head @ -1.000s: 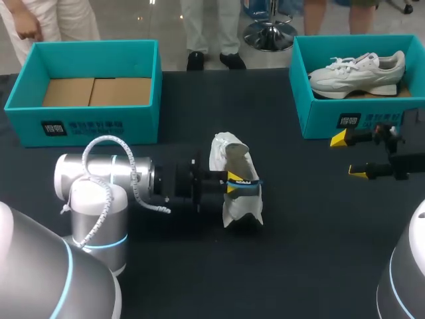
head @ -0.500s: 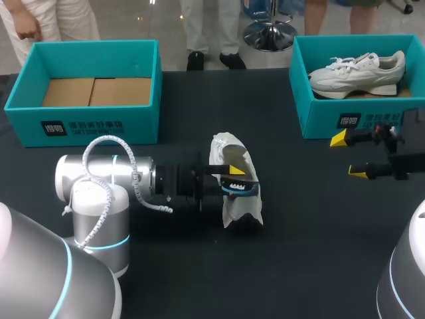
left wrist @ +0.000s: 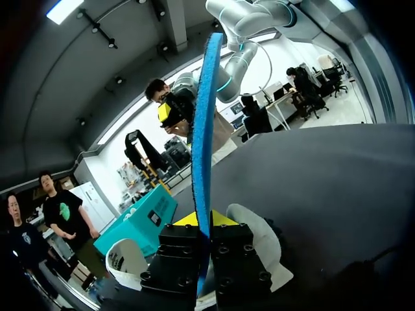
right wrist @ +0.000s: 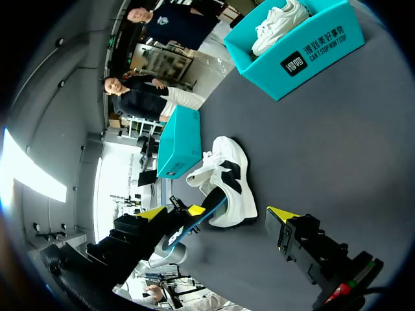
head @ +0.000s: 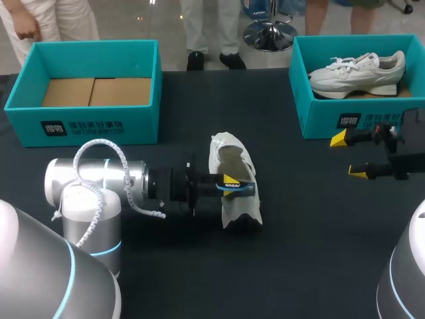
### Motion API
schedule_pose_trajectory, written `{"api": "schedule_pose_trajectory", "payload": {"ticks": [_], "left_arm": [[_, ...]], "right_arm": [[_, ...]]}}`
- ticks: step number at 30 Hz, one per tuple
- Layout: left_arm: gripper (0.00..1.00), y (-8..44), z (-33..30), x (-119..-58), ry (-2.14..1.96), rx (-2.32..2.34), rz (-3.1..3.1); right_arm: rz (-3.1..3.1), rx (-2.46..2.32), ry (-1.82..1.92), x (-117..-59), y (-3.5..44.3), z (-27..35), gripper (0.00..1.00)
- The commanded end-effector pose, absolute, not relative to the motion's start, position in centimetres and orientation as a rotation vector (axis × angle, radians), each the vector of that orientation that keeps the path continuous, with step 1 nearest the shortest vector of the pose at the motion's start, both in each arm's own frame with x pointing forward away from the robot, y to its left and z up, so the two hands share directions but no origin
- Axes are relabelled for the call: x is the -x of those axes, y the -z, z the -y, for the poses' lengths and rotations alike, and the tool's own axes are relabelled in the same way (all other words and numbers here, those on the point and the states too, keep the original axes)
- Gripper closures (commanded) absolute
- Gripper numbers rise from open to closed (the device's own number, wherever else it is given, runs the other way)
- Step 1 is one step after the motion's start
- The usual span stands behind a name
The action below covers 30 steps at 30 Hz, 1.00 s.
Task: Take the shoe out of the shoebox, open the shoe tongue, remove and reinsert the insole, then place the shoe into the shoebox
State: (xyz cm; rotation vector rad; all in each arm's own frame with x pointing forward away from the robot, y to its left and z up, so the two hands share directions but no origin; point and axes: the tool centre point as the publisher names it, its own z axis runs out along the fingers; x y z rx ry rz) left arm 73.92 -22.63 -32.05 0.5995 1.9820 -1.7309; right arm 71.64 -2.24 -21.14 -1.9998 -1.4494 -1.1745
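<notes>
near you, your left gripper [head: 229,184], clamped on the blue insole [left wrist: 204,129], is still at the opening of the white shoe [head: 229,149] lying on the dark table [head: 199,266]; your right gripper [head: 349,155] waits spread wide, and beyond stand 2 teal boxes, the left shoebox [head: 86,123] and the right shoebox [head: 325,123] holding a second shoe [head: 358,72].

I see a white shoe [head: 238,207] with black side patches and a blue insole [left wrist: 204,129]. Left shoebox [head: 86,123] and right shoebox [head: 319,119] are both teal with black-and-white labels. Table [head: 299,252] is black, second shoe [head: 358,72] white-grey.
</notes>
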Motion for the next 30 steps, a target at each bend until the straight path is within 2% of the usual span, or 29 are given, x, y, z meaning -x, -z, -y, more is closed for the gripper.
{"api": "schedule_pose_trajectory", "payload": {"ticks": [1,23,24,26,28,30], "left_arm": [[1.00,32.3,23.0,-74.2,1.717,-0.603,-1.987],[1.00,34.6,24.0,-77.0,1.612,-0.592,-2.044],[0.97,34.5,23.9,-76.9,1.615,-0.589,-2.043],[0.73,34.1,23.8,-76.6,1.621,-0.584,-2.040],[0.66,33.8,23.7,-76.2,1.629,-0.583,-2.035],[0.66,33.4,23.5,-75.9,1.636,-0.591,-2.026]], "right_arm": [[1.450,2.005,1.171,-71.5,21.1,2.2,0.00],[1.450,2.005,1.171,-71.5,21.1,2.2,0.00],[1.450,2.005,1.171,-71.5,21.1,2.2,0.00],[1.450,2.005,1.171,-71.5,21.1,2.2,0.00],[1.450,2.005,1.171,-71.5,21.1,2.2,0.00],[1.450,2.005,1.171,-71.5,21.1,2.2,0.00]]}}
